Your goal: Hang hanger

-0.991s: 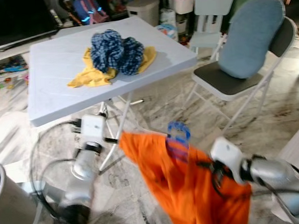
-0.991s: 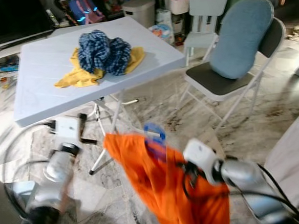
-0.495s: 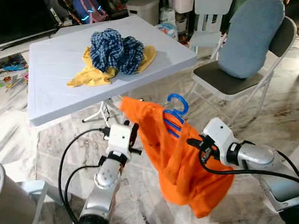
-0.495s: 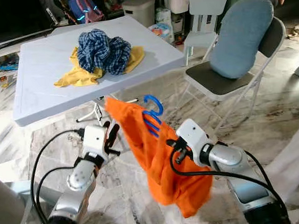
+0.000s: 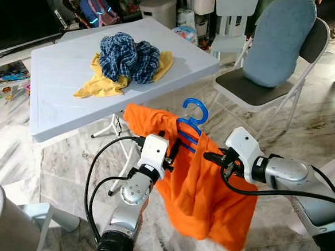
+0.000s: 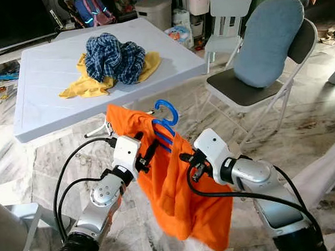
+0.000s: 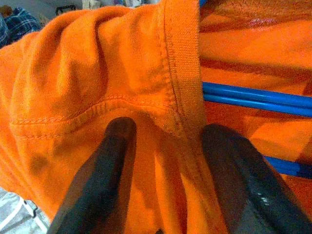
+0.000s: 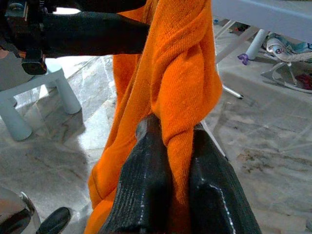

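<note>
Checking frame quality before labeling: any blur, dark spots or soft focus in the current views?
Eye views: sharp, evenly lit, no motion blur on the orange shirt or blue hanger. Left wrist view: fingers soft, stitching crisp. Right wrist view: fingers sharp, background slightly washed out.

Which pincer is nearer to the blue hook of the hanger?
Left. The left pincer sits just below the blue hook, against the orange shirt. The right pincer grips the shirt lower down, further to the hook's right.
</note>
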`<state>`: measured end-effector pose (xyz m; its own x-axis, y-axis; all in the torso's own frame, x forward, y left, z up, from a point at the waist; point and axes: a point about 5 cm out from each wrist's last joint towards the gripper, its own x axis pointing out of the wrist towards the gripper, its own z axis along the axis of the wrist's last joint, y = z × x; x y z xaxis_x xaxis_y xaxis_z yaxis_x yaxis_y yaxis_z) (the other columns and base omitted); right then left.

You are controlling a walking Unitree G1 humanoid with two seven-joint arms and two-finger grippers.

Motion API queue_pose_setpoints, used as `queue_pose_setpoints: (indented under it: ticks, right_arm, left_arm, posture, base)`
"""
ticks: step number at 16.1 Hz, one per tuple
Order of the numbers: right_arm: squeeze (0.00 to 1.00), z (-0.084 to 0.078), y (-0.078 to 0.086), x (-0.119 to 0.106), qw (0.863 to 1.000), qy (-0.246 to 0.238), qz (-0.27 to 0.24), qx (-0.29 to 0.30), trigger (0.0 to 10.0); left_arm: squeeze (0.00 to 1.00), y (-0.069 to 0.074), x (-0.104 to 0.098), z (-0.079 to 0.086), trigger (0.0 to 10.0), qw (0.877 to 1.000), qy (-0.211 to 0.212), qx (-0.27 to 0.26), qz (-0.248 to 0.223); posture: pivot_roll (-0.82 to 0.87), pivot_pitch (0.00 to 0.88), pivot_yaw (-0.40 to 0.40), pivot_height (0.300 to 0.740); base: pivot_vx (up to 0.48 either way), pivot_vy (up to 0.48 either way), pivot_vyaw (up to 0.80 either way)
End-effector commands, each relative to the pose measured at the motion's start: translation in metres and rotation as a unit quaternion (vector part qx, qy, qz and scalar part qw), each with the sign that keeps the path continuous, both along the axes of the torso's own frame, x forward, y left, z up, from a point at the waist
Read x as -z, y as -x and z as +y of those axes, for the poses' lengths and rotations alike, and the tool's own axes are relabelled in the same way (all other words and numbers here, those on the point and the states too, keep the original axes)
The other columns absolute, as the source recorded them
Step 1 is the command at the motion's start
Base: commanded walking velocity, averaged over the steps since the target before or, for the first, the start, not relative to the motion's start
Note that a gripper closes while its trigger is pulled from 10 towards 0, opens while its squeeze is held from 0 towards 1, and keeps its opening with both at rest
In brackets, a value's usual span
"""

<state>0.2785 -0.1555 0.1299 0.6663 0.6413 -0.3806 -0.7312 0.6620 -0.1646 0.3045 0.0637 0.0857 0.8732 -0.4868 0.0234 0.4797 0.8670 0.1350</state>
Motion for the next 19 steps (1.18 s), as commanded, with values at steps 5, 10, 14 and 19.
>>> queue_pose_setpoints:
  ticks: [5, 10, 14, 19]
  right_arm:
    - [0.0, 0.009, 0.005, -0.017, 0.999, -0.021, -0.005, -0.039, 10.0]
    - [0.0, 0.013, 0.019, -0.011, 0.997, -0.014, 0.018, -0.074, 10.0]
    - [0.0, 0.01, 0.023, -0.004, 0.997, 0.006, 0.033, -0.073, 10.0]
    - [0.0, 0.004, 0.016, -0.002, 0.998, 0.025, 0.027, -0.049, 10.0]
  left_arm:
    - [0.0, -0.01, 0.003, 0.009, 10.0, 0.999, -0.031, -0.03, 0.002]
    - [0.0, -0.022, -0.005, 0.016, 0.0, 0.998, -0.002, -0.059, 0.0]
    - [0.0, -0.028, -0.008, 0.027, 0.0, 0.997, -0.003, -0.079, -0.007]
    - [0.0, -0.027, -0.007, 0.027, 0.0, 0.997, 0.01, -0.076, -0.002]
  posture:
    - [-0.28, 0.0, 0.063, 0.74]
    - [-0.29, 0.0, 0.069, 0.74]
    - [-0.28, 0.0, 0.069, 0.74]
    - [-0.28, 0.0, 0.066, 0.74]
  base:
    - [0.0, 0.0, 0.0]
    - [0.0, 0.0, 0.0]
    - [0.0, 0.0, 0.0]
    - [0.0, 0.0, 0.0]
